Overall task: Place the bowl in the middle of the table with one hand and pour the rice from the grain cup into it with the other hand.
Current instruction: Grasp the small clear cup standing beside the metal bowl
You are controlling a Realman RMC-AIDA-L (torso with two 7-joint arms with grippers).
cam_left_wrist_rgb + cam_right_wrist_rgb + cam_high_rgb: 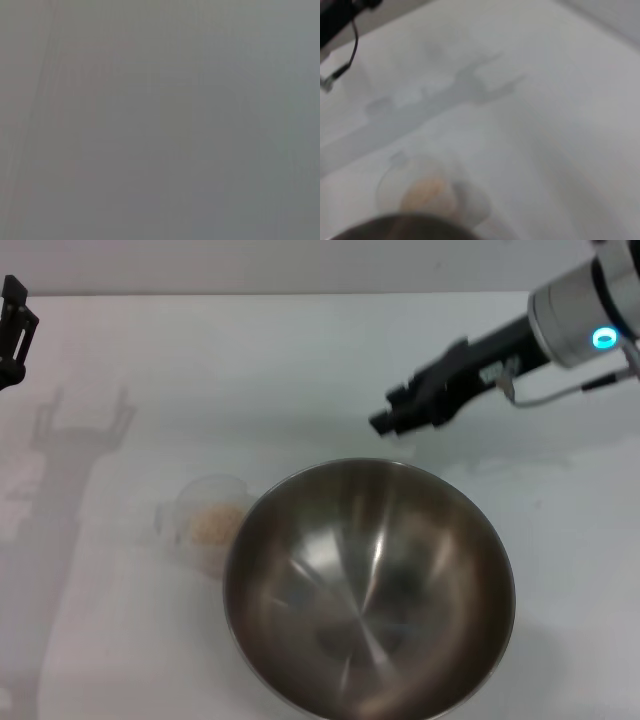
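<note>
The white table fills most of my view: the large round stainless-steel mixing bowl (368,588) sits on the plain white surface (250,370), its shiny brushed inside bare. Just beside the bowl, on my left, stands the small translucent plastic grain cup (205,523), upright, its rim close to or touching the bowl's wall; I cannot tell which. Pale beige rice (213,524) lies heaped inside the cup. My right black two-finger gripper (395,418) hovers just beyond the bowl's far rim, off the surface, and I cannot tell whether its fingers are apart or together. My left gripper (14,325) hangs well apart from the bowl, its fingers equally unreadable.
</note>
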